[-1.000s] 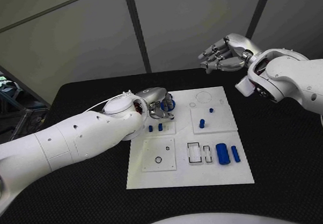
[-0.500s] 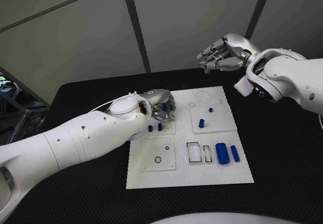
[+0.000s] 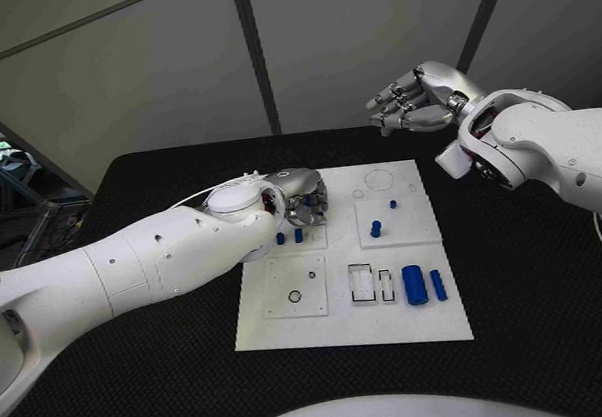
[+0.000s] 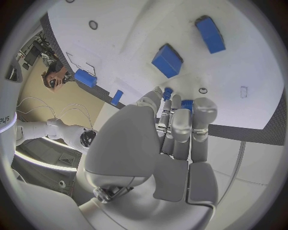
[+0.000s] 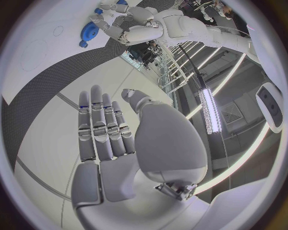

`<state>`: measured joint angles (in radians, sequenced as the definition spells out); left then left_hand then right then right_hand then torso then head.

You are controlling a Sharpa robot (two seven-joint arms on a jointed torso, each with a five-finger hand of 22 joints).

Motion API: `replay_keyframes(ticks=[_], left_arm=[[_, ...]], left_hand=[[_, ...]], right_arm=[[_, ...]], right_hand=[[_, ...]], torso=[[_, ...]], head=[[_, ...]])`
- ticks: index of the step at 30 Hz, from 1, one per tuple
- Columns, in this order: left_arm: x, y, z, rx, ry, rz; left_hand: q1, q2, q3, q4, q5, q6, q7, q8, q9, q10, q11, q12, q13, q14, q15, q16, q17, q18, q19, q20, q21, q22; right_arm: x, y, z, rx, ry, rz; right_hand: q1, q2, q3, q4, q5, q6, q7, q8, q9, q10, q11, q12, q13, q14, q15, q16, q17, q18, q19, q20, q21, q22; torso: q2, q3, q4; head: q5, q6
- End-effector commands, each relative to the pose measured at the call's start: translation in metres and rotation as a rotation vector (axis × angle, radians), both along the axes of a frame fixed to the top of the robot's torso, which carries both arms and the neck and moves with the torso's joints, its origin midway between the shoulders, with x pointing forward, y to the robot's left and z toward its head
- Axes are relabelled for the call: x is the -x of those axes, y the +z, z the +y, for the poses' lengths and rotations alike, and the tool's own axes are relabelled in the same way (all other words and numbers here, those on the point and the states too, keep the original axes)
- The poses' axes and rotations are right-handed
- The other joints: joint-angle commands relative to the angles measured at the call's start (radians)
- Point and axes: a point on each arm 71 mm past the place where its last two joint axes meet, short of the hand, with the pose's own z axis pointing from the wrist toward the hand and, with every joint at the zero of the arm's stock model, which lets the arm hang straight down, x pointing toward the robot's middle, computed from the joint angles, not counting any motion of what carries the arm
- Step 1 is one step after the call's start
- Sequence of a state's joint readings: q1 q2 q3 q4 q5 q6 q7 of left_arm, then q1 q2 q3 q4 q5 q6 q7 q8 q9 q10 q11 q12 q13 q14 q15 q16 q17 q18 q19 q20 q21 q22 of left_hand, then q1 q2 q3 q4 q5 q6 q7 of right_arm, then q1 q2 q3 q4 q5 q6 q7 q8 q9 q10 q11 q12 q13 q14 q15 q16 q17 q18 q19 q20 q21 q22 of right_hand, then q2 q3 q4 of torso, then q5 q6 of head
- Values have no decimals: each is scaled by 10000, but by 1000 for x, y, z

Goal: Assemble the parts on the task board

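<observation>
Your left robot hand [image 3: 297,195] is down over the far-left corner of the task board [image 3: 355,328] on the black desk [image 3: 540,274], fingers curled; I can't tell whether it grips anything. A blue gear [image 5: 90,31] lies just beside its fingers. Your right robot hand [image 3: 408,101] is raised beyond the board's far-right corner, fingers apart, holding nothing. Blue parts [image 3: 424,284] lie near-right on the board.
</observation>
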<state>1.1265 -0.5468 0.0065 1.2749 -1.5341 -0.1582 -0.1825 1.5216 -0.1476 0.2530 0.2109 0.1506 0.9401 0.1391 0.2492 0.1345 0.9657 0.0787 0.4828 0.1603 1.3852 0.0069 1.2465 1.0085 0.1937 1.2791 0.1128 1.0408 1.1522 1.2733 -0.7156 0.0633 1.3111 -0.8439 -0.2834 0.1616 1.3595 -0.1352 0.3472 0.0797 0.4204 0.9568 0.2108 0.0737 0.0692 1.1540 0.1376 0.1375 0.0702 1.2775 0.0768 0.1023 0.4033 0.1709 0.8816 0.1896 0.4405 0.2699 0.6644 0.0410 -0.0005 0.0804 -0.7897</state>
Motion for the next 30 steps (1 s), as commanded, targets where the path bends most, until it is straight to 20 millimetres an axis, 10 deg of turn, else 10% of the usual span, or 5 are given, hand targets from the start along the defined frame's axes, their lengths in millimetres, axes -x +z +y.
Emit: replay_keyframes(ticks=[1, 4, 30], left_arm=[[0, -1, -1, -160, -205, 61], [0, -1, -1, -189, -204, 95], [2, -2, -1, 97, -444, 52]], left_hand=[[169, -1, 172, -54, 46, 158, -13, -47, -25, 167, -2, -80, -49, 265, -29, 367, 500, -735, 91, -21, 128, 115], [260, 37, 401, -158, 47, 287, -29, -76, -61, 323, -27, -171, -121, 630, -45, 1085, 1567, -753, 123, -39, 246, 246], [68, -117, 1640, -873, 31, 954, 0, -462, -281, 1236, -51, -1101, -515, 771, -58, 1626, 2029, -845, 292, -56, 807, 923]], right_arm=[[0, 1, 1, -41, 96, -21], [0, 1, 1, -41, 101, -19], [0, 1, 1, -43, 108, -24]], right_hand=[[37, 10, 30, -14, 63, 10, -2, 20, 5, -74, -17, 54, -10, 9, -23, -37, -13, 106, 76, 22, -47, -16], [37, 10, 30, -14, 63, 10, -2, 20, 5, -74, -17, 54, -10, 9, -23, -37, -13, 106, 76, 22, -47, -16], [42, 25, 41, -16, 66, 19, -5, 26, 8, -69, -19, 60, -12, 16, -26, -40, -13, 107, 83, 21, -52, -18]], torso=[[-1, 0, -1], [3, -6, 7], [-4, -3, 3]], head=[[-5, -9], [-11, -3], [-21, -7]])
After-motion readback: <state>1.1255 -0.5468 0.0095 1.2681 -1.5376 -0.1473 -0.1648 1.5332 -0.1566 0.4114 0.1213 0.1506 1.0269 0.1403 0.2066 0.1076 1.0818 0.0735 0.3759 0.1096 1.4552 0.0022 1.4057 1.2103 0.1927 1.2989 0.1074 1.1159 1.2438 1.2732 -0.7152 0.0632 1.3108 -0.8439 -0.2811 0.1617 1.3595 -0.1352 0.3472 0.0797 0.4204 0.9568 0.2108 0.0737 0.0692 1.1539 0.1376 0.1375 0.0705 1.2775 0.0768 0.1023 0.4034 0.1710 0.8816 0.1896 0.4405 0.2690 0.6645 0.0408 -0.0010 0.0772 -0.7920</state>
